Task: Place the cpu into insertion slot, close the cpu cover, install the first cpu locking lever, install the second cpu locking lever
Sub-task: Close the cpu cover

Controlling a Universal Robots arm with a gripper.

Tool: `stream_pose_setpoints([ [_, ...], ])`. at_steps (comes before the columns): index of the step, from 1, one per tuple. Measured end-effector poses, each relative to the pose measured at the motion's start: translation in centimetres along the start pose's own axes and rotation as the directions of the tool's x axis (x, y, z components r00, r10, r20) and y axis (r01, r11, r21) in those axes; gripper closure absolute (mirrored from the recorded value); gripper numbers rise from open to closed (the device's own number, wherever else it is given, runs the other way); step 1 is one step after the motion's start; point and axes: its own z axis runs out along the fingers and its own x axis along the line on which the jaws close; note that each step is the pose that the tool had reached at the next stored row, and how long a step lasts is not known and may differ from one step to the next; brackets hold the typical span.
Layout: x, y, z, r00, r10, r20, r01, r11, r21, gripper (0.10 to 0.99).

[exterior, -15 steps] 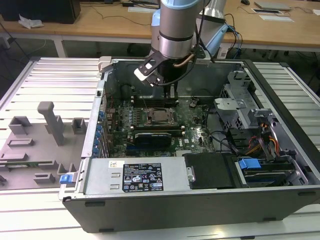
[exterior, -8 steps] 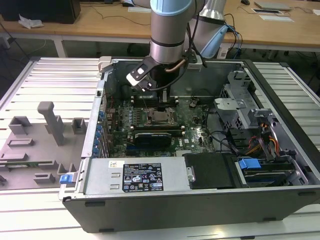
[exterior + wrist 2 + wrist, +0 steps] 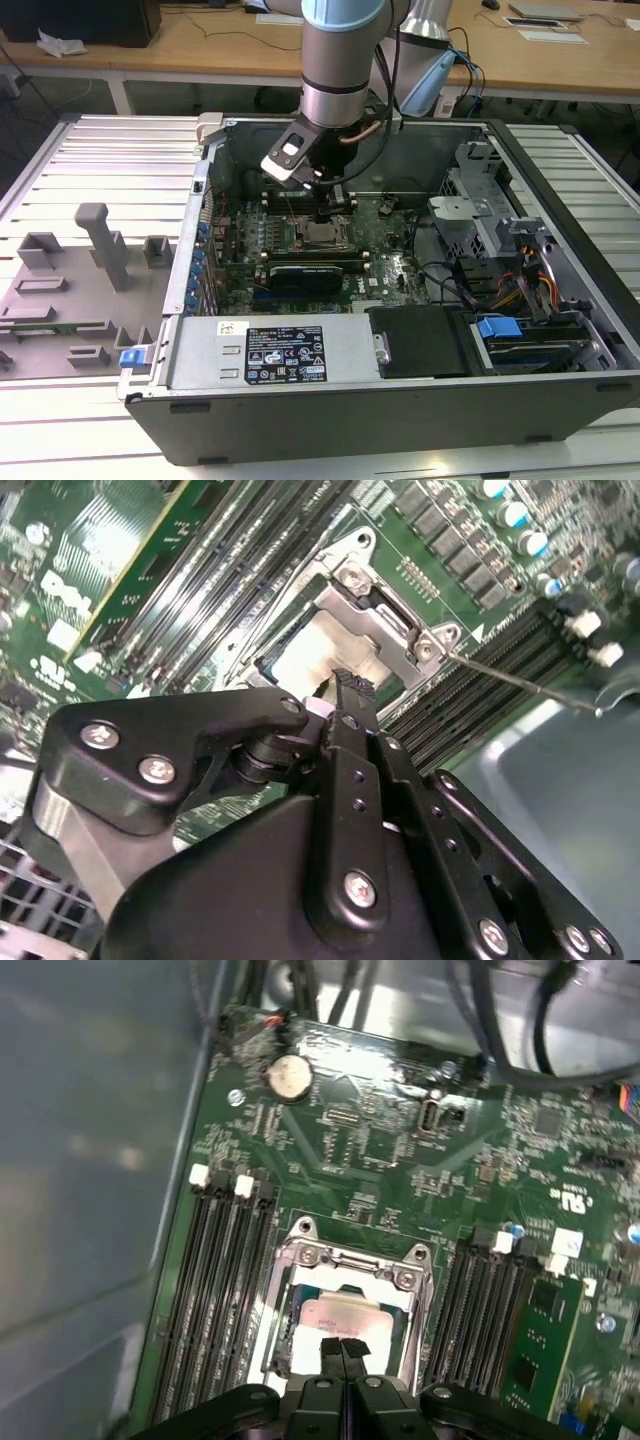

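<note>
Inside the open computer case, my gripper reaches down onto the motherboard's insertion slot. In both wrist views the pale silvery cpu lies flat in the slot. The silvery cpu cover frames it and lies down around it. My gripper is shut, its black fingertips pressed together with nothing between them, right over the near edge of the cpu. A thin metal locking lever sticks out sideways from one corner of the cover.
Long black memory slots flank the socket on both sides. A coin battery and cables lie beyond it. In the exterior view, a drive cage stands at the right, the power supply in front, and a grey fixture tray at the left.
</note>
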Motion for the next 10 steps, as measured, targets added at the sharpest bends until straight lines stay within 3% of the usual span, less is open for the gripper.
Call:
stream_pose_setpoints([
  [6,0.00,-0.01,-0.01,0.9960,-0.089,-0.0002,0.089,0.9960,0.003,0.980],
  [8,0.00,-0.01,-0.01,0.9917,-0.128,-0.0007,0.128,0.9917,0.004,0.980],
  [10,0.00,-0.01,-0.01,0.9824,-0.187,-0.0014,0.187,0.9824,0.005,0.980],
])
